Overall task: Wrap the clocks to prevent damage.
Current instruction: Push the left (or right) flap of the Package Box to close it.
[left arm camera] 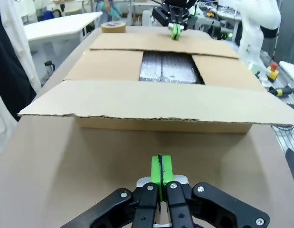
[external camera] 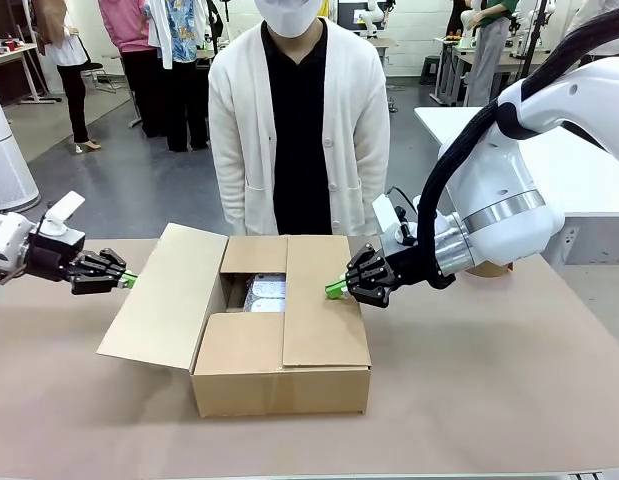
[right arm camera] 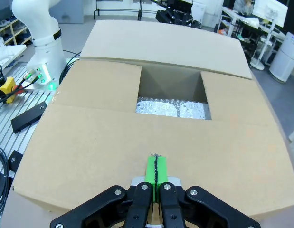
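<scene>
The clocks show as a silvery bubble-wrap bundle (external camera: 266,293) down inside the cardboard box (external camera: 279,375), seen through the gap between the flaps (left arm camera: 168,70) (right arm camera: 171,108). Three flaps lie folded in; the left flap (external camera: 169,295) stands out and up. My left gripper (external camera: 127,279) is shut and empty, hovering just left of that flap's edge; its green pads (left arm camera: 161,170) are pressed together. My right gripper (external camera: 334,289) is shut too, its tip resting on or just above the folded right flap (external camera: 324,300), pads (right arm camera: 156,170) together.
A person in a white cardigan (external camera: 297,130) stands at the far table edge behind the box. A brown tape roll (left arm camera: 113,26) lies on the table beyond the box, on the right arm's side. Bare table surrounds the box in front.
</scene>
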{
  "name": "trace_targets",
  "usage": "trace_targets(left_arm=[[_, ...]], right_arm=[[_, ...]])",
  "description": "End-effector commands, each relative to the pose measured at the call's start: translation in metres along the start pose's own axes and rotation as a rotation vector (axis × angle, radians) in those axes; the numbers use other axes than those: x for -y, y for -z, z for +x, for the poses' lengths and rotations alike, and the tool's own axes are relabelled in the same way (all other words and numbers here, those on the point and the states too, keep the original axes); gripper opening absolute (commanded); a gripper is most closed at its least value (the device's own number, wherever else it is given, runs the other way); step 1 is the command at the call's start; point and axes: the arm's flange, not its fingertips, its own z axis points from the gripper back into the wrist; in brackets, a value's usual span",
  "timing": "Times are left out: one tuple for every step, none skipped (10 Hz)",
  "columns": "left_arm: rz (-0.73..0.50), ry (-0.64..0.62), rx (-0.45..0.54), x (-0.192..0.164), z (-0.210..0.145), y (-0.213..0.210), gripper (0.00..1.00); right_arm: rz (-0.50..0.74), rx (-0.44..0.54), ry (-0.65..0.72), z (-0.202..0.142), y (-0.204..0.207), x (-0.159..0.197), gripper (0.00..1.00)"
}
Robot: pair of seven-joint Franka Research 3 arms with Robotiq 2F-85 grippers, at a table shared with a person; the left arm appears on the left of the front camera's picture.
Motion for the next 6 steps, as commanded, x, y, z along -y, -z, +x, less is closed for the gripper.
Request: trace_targets(left_arm=[[-0.042, 0.057, 0.092, -0.004, -0.002, 0.009, 0.0], [-0.112, 0.075, 0.154, -0.009, 0.004, 0.018, 0.0], [-0.167, 0.072, 0.182, -0.008, 0.007, 0.028, 0.0], [-0.201, 0.072, 0.191, -0.005, 0.009, 0.037, 0.0], [-0.208, 0.077, 0.206, -0.004, 0.013, 0.044, 0.0], [-0.211, 0.083, 0.214, -0.006, 0.022, 0.051, 0.0]], right_arm=[[-0.001, -0.007, 0.007, -0.004, 0.002, -0.001, 0.01], [-0.001, -0.007, 0.007, -0.004, 0.002, -0.001, 0.01], [-0.001, -0.007, 0.007, -0.004, 0.002, -0.001, 0.01], [-0.001, -0.007, 0.007, -0.004, 0.002, -0.001, 0.01], [-0.001, -0.007, 0.007, -0.004, 0.002, -0.001, 0.01], [-0.001, -0.007, 0.007, -0.004, 0.002, -0.001, 0.01]])
